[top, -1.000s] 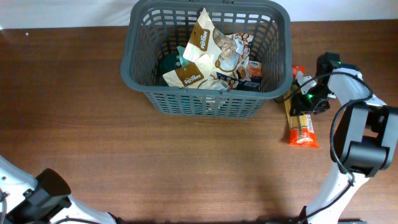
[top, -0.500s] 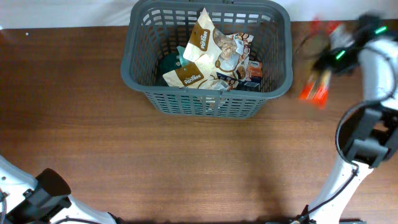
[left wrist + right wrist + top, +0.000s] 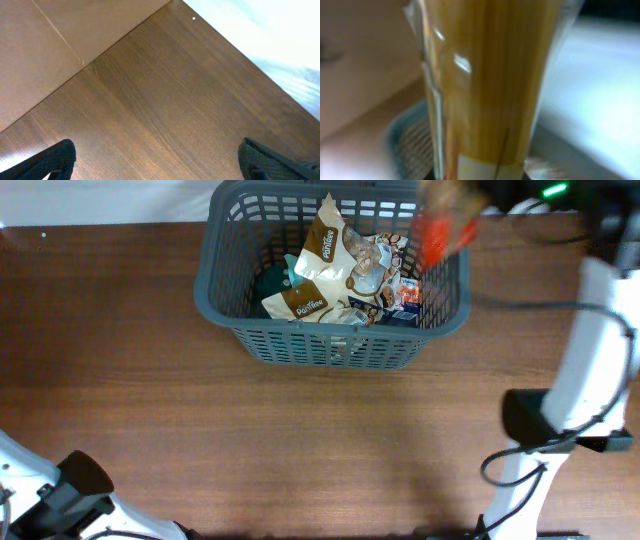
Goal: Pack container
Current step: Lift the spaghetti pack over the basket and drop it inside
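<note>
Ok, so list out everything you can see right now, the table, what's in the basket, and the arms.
container: one, dark grey, back middle of the table.
snack bags: at least two, white and brown, inside the container.
box: one, blue, right side of the container.
teal item: one, dark teal, left side of the container, mostly hidden.
pasta packet: one, yellow strands in clear wrap with an orange-red end, in the air over the container's right rim, blurred.
table: one, brown wood.
left gripper: one, black fingers, open over bare table.
right gripper: one, blurred, top right, holding the pasta packet.
</note>
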### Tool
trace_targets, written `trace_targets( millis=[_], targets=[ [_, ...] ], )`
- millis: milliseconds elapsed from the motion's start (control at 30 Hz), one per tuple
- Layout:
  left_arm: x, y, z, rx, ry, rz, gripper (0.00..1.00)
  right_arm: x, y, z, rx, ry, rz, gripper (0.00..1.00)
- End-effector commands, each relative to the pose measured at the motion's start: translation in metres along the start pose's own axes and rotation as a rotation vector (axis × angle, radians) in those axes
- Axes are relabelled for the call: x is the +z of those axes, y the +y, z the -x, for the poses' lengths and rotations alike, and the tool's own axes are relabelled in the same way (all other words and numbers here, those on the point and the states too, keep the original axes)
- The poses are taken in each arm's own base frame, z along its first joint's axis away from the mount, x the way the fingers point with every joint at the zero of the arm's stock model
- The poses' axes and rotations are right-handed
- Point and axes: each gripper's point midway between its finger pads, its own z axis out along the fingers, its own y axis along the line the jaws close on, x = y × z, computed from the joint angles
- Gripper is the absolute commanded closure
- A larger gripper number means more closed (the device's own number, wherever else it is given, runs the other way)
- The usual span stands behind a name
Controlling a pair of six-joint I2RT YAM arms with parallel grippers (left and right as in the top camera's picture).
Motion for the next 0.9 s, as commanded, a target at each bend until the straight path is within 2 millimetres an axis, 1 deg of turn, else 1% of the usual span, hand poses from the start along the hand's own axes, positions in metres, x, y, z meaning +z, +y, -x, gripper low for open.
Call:
trace_targets(
  millis=[0,67,133,167,233,300,367,400,433,467,500,733,800,867],
  targets=[
    [0.008,-0.002,-0.001,0.011,0.017,-0.024,0.01,0.046,0.04,-0.046,-0.152,0.175,0.143,0.97],
    [0.008,-0.002,-0.001,0.01,0.017,-0.027,0.01,0.066,0.038,-0.079,-0.125,0.311,0.124,0.97],
    [0.008,-0.002,-0.001,0.01,0.018,-0.027,0.01,0.078,0.032,-0.106,-0.092,0.416,0.098,0.96],
    [0.008,-0.002,-0.001,0.01,0.018,-0.027,0.01,0.082,0.029,-0.119,-0.073,0.466,0.086,0.95],
    [0.008,-0.002,-0.001,0.01,0.019,-0.028,0.01,0.083,0.021,-0.139,-0.046,0.543,0.056,0.93],
    [0.008,-0.003,-0.002,0.01,0.02,-0.03,0.01,0.08,0.01,-0.159,-0.025,0.631,0.006,0.75],
    [0.008,-0.004,-0.002,0.012,0.02,-0.036,0.01,0.073,0.0,-0.176,-0.016,0.714,-0.049,0.69],
    [0.008,-0.005,-0.002,0.016,0.021,-0.045,0.01,0.071,-0.008,-0.181,0.0,0.745,-0.098,0.62],
    [0.008,-0.007,-0.002,0.021,0.022,-0.054,0.01,0.069,-0.012,-0.184,-0.001,0.76,-0.12,0.37],
    [0.008,-0.007,-0.002,0.021,0.022,-0.057,0.01,0.069,-0.013,-0.184,0.003,0.764,-0.131,0.22],
    [0.008,-0.007,-0.002,0.021,0.022,-0.057,0.01,0.069,-0.013,-0.184,0.004,0.764,-0.13,0.0],
    [0.008,-0.007,-0.001,0.025,0.019,-0.057,0.01,0.07,-0.009,-0.182,0.01,0.756,-0.13,0.01],
    [0.008,-0.008,0.001,0.026,0.011,-0.058,0.01,0.066,-0.007,-0.171,0.023,0.719,-0.154,0.01],
    [0.008,-0.008,0.004,0.026,-0.001,-0.06,0.01,0.06,-0.003,-0.151,0.017,0.654,-0.183,0.01]
  ],
)
